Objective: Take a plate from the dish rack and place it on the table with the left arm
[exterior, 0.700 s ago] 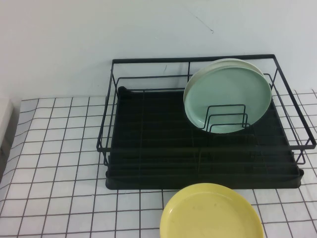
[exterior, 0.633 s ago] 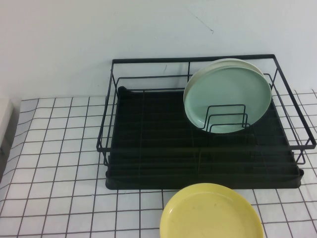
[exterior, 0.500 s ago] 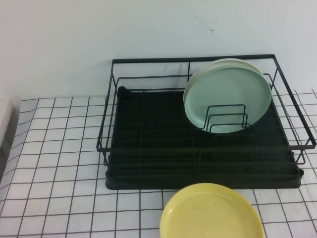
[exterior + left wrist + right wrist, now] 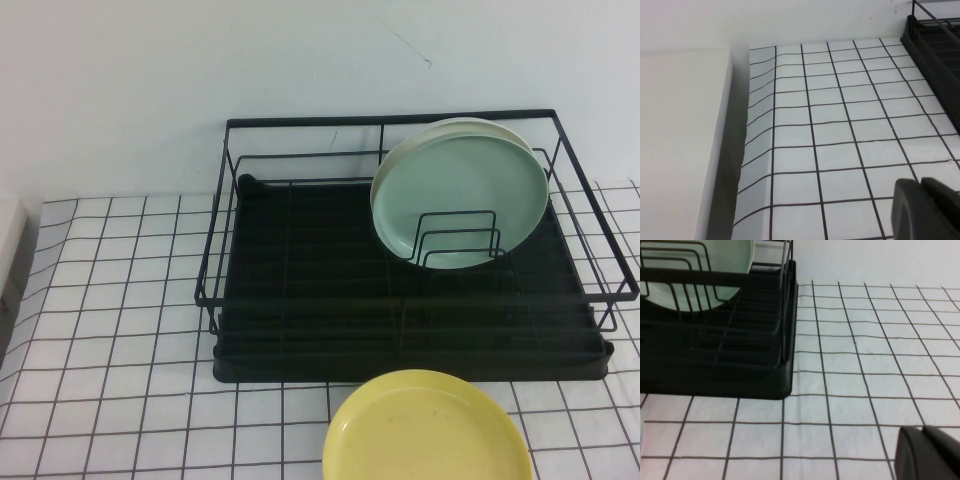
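The mint-green plate [image 4: 460, 198] stands on edge in the black dish rack [image 4: 300, 290], leaning against the wire dividers at the rack's right rear, with a cream-white plate [image 4: 478, 123] just behind it. Part of the green plate shows in the right wrist view [image 4: 715, 260]. Neither arm shows in the high view. My left gripper [image 4: 920, 185] is shut and empty, low over the grid-cloth table [image 4: 840, 125], left of the rack [image 4: 935, 40]. My right gripper [image 4: 921, 432] is shut and empty over the table, right of the rack [image 4: 715, 355].
A yellow plate [image 4: 427, 428] lies flat on the table in front of the rack. A white block [image 4: 680, 140] borders the table's left edge. A pale wall stands behind the rack.
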Robot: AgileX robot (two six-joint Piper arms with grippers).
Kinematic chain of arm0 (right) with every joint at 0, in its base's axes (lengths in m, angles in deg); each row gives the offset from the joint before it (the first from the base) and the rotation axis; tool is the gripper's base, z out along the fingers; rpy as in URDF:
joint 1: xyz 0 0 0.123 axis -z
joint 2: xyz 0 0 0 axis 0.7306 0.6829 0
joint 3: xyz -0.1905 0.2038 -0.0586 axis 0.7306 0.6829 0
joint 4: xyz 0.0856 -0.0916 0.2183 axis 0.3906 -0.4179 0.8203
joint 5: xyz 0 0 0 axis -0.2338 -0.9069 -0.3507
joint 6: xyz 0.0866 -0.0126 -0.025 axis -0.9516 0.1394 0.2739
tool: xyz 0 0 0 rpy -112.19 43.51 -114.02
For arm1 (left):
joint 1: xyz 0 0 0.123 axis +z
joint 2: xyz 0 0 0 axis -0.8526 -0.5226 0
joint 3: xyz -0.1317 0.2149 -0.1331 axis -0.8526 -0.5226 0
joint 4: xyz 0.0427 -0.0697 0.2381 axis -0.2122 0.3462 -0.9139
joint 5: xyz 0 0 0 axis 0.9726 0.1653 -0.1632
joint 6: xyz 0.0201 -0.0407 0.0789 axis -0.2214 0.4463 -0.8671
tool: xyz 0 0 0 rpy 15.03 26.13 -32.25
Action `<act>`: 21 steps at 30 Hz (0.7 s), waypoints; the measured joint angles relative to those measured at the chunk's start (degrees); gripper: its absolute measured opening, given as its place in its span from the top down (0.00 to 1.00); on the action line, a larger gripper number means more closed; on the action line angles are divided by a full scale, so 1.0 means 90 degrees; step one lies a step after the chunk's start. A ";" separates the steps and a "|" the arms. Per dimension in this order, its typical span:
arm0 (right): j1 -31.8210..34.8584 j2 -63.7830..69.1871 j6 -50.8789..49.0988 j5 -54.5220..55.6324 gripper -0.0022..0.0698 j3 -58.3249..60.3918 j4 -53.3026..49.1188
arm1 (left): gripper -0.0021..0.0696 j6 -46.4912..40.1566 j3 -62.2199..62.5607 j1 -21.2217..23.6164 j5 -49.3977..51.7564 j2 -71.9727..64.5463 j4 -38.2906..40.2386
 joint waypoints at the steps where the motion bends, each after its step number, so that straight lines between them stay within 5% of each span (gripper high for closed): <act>1: 0.0000 0.0000 0.0000 0.0000 0.97 0.0000 0.0000 | 0.98 0.0000 0.0000 0.0000 -0.0013 0.0000 0.0000; 21: 0.0000 0.0000 0.0000 0.0000 0.97 0.0000 0.0000 | 0.98 -0.0015 -0.0011 0.0000 -0.0159 0.0000 0.0576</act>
